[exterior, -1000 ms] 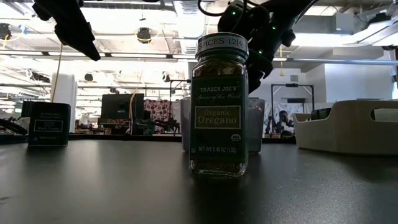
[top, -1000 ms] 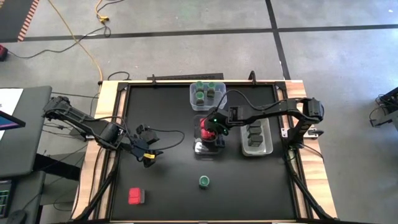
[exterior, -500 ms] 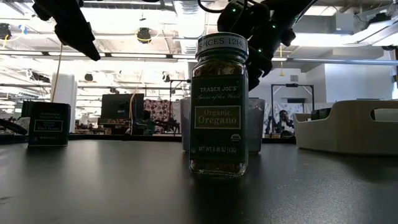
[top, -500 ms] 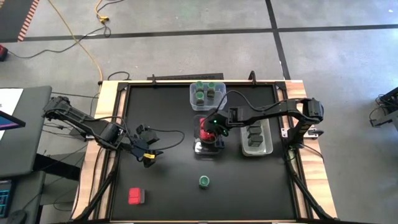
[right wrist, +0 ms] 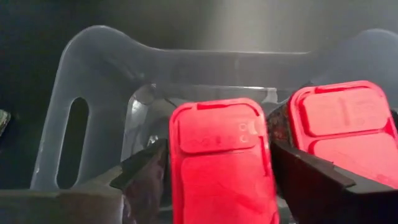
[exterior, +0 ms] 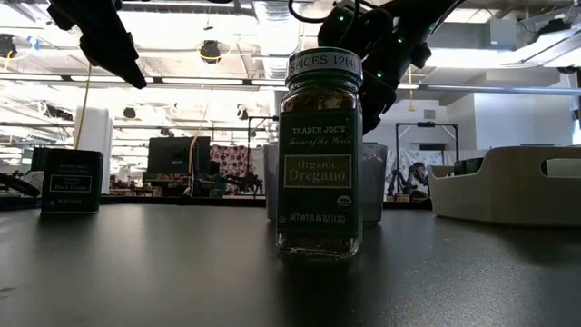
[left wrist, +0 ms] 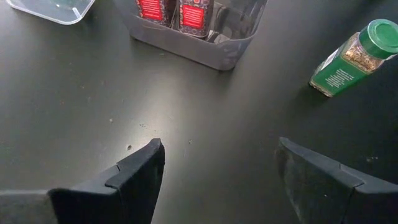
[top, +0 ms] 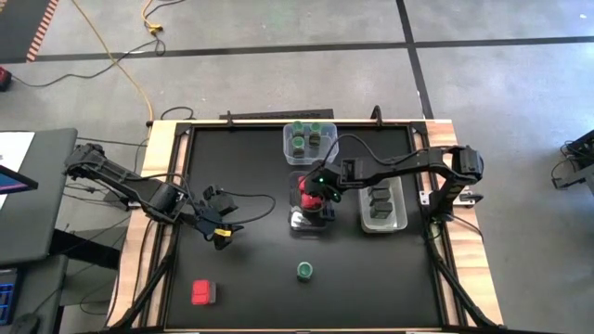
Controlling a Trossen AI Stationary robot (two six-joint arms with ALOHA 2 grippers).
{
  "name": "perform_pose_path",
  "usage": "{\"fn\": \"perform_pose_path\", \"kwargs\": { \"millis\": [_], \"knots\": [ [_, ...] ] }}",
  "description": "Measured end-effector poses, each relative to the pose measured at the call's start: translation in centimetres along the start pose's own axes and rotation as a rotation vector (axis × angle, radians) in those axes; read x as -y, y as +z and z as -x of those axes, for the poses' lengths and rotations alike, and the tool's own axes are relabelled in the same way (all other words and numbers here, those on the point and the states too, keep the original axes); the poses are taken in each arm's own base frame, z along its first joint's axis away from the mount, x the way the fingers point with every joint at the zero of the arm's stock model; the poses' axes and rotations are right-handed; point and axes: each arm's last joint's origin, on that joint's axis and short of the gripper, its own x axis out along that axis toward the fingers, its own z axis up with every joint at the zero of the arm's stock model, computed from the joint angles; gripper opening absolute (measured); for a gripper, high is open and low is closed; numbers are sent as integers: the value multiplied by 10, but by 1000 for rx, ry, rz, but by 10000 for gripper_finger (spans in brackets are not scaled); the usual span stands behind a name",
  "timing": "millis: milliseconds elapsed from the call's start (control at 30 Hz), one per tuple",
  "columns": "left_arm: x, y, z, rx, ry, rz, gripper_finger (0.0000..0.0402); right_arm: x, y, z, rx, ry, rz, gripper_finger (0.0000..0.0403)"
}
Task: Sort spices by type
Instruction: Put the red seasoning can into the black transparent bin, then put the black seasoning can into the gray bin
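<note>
My right gripper point(top: 316, 197) reaches over the middle clear tub point(top: 299, 223) and is open around a red-topped spice container point(right wrist: 221, 155). A second red-topped one point(right wrist: 345, 121) stands beside it in that tub. A green-lidded oregano jar point(top: 304, 270) stands upright on the mat near the front; it also fills the middle of the low view point(exterior: 320, 154). Another red-topped container point(top: 202, 293) stands at the near left. My left gripper point(top: 221, 237) hovers open over bare mat at the left, touching nothing. My right gripper has its two fingers open at opposite sides of the red-topped container's square lid point(right wrist: 180, 149). The fingers come from above, pointing down. The container is upright inside the tub; I cannot tell whether its base rests on the tub floor.
A far tub point(top: 309, 139) holds green-lidded jars. A right tub point(top: 382, 206) holds dark grey blocky containers. Bare black mat lies between the left gripper and the middle tub. The table's wooden rim point(top: 162, 139) frames the mat.
</note>
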Motion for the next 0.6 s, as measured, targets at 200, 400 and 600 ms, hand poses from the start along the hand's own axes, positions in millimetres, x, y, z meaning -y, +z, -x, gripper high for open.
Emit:
{"fn": "perform_pose_path", "kwargs": {
  "millis": [200, 400, 600],
  "knots": [
    [0, 0, 0, 0, 0, 0, 292, 0, 4, 5, 36, -4, 8, 312],
    [0, 0, 0, 0, 0, 0, 292, -3, 26, 44, 130, -17, 68, 312],
    [0, 0, 0, 0, 0, 0, 292, -6, 37, 97, 259, -28, -1, 313]
  ]
}}
